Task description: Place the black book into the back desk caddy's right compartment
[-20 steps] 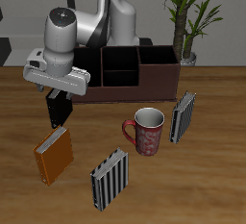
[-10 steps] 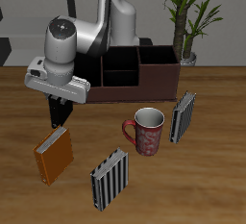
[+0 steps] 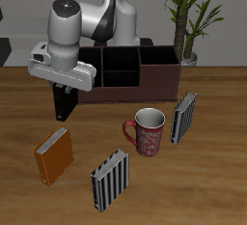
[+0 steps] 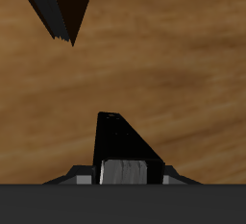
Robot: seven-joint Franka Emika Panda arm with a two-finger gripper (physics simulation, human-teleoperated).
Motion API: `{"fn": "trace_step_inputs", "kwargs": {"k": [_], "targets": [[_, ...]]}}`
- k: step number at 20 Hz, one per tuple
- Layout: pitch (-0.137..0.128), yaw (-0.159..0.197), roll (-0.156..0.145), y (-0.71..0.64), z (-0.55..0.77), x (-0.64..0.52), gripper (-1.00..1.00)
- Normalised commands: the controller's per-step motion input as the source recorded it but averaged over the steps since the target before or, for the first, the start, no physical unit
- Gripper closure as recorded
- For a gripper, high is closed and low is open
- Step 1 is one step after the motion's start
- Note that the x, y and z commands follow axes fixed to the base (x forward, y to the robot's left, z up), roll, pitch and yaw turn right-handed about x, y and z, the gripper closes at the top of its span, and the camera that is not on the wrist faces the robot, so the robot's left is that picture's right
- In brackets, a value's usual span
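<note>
The orange book (image 3: 54, 154) stands tilted on the wooden table (image 3: 217, 171) toward its front edge, and its dark corner (image 4: 60, 7) also shows in the wrist view. Above and just behind it hangs the gripper (image 3: 64, 103), holding the black book (image 3: 64, 104) clear of the table; the book hangs upright below the white hand, in front of the end of the back desk caddy (image 3: 130, 74). In the wrist view the black book (image 4: 123, 143) runs out from between the fingers as a dark wedge, so the claw is narrow and clamped on it, though the fingers themselves are hard to make out. The left compartment (image 3: 85, 63) sits partly behind the arm, its dark inside mostly hidden. Nearer the front edge stands 1 striped book (image 3: 111, 179), tilted. Beside it, farther back, is a red patterned mug (image 3: 148, 131), handle toward the orange book. A 2nd striped book (image 3: 183, 117) stands upright near the mug. A potted plant (image 3: 189, 16) rises behind the caddy's far end.
</note>
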Motion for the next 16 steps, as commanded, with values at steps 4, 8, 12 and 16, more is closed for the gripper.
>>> {"fn": "trace_step_inputs", "kwargs": {"k": [4, 8, 12, 16], "targets": [[-0.023, 0.039, 0.056, 0.57, 0.63, 0.07, 1.00], [-0.022, 0.031, 0.038, 0.40, 0.54, 0.02, 1.00], [0.001, 0.031, 0.029, 0.52, 0.66, -0.05, 1.00], [-0.019, 0.062, 0.011, 0.60, 0.74, -0.20, 1.00]]}}
